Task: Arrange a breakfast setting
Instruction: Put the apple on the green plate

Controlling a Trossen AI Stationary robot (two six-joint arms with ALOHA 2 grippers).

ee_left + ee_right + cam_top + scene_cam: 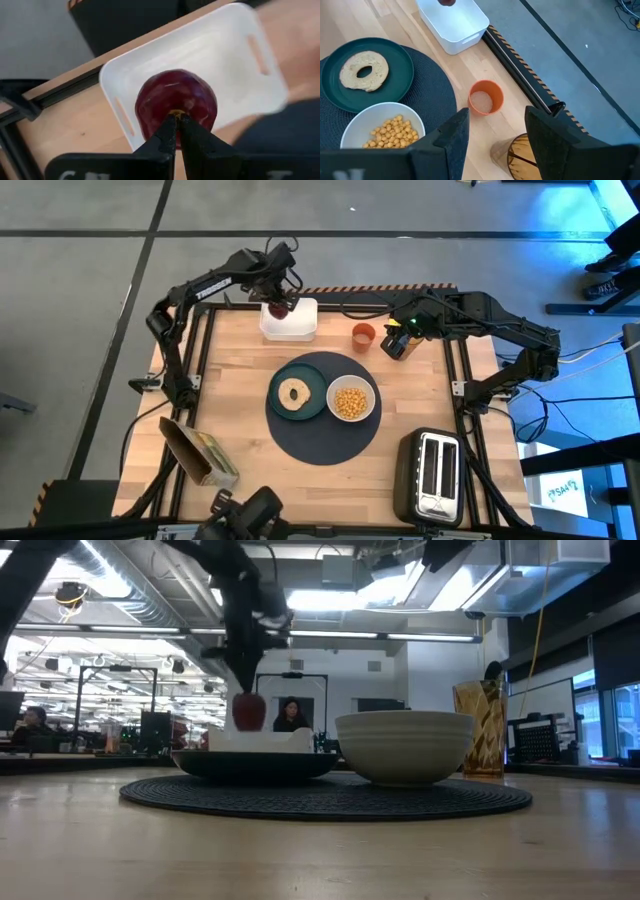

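High view puts the left hand (279,307) at the far edge of the counter (240,360), above a white bin (290,321), clenched on the red fruit (279,308). From the left wrist camera its fingers (167,135) are pinched together at the stem end of the fruit (176,102), which hangs over the bin's open inside (225,60). Low view shows the fruit (248,711) raised clear of the bin's rim (no contact with it that I can see).

The right hand (396,340) hovers near the far right part of the counter, just beside the small orange cup (362,335), its fingers (452,135) spread apart and holding nothing; the cup (485,97) stands upright on the bare wood ahead of them.

At the middle of the counter lies the large dark round mat (325,442). On it sit the teal plate (297,387) with the bagel (293,394) flat on top, and, touching the plate's right side, the white bowl (351,400) filled with yellow cereal (350,402).

A toaster (432,476) stands at the near right corner, and a cereal box (198,455) lies near the near left corner, both off the mat.
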